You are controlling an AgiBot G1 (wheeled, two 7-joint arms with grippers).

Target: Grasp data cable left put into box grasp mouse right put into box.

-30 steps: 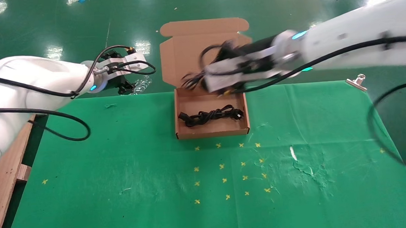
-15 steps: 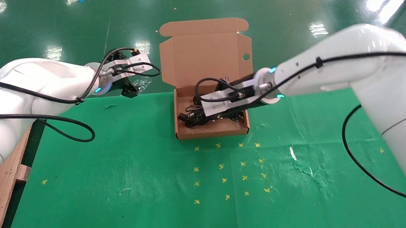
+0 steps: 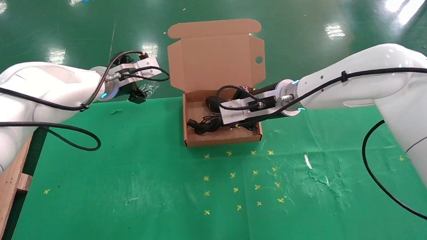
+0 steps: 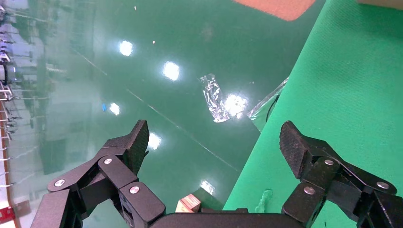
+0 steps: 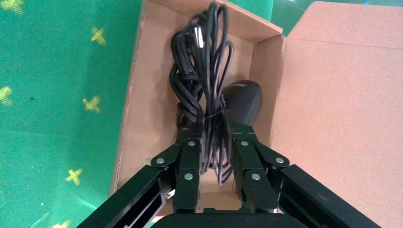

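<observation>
Right gripper (image 3: 218, 114) drawn back slightly, mouse (image 3: 212, 102) now visible in box (image 3: 223, 137)

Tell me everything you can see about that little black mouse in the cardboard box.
The mouse is small, black, oval and glossy like plastic. It lies in the box against the wall under the raised lid, beside the data cable. Its thin cord, bundled, runs between the fingers of the right gripper, which are closed around it.

Black mouse (image 5: 243, 100) and data cable (image 5: 190, 90) lie inside the open cardboard box (image 3: 223, 137).
</observation>
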